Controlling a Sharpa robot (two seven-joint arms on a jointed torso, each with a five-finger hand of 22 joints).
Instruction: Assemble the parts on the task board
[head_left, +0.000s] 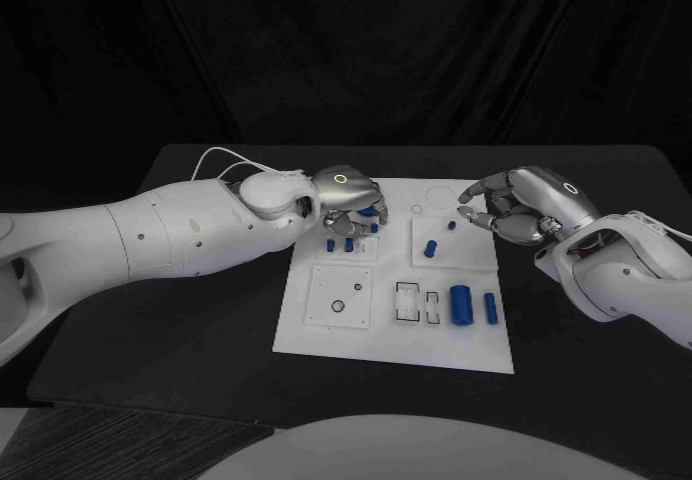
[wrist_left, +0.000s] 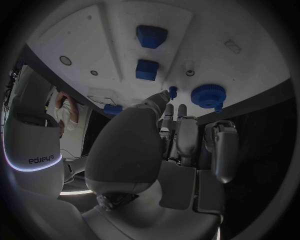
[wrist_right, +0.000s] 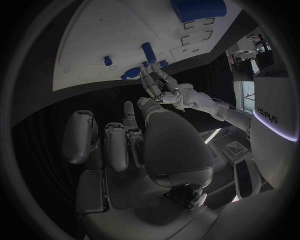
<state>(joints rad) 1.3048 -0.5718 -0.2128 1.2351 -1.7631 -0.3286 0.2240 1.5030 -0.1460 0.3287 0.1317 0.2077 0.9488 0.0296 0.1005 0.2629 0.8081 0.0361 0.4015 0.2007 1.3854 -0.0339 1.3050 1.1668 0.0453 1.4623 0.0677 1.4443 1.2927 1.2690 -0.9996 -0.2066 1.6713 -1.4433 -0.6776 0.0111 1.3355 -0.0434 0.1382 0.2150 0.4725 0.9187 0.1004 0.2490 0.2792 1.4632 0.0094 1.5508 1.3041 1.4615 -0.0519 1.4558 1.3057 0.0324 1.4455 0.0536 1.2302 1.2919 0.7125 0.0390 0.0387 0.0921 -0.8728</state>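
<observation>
Here, a white task board (head_left: 310, 335) lies in the middle of a black surface (head_left: 173, 350), with a robot arm reaching in from each side. The left hand (head_left: 346, 192) hovers low over the board's far left corner, fingers pointing down among a cluster of small blue parts. In the left wrist view one fingertip sits right at a small blue peg (wrist_left: 173, 92), beside a round blue knob with a toothed rim (wrist_left: 208, 95). Whether the fingers actually pinch the peg I cannot tell; the hand seems placed there to pick or seat that piece.

The right hand (head_left: 522, 208) hangs above the board's far right edge, fingers curled loosely inward with nothing visible in them. It looks to be waiting clear of the work, leaving the left hand room.

On the board, two blue square blocks (wrist_left: 152, 36) rest nearer the middle. Near the right side stands a large blue cylinder (head_left: 462, 304) with a slimmer blue pin (head_left: 490, 308) just beside it, next to two outlined rectangular slots (head_left: 410, 300). A blue peg (head_left: 433, 249) sits farther back. Several recesses look unfilled, so I judge the assembly is far from finished.
</observation>
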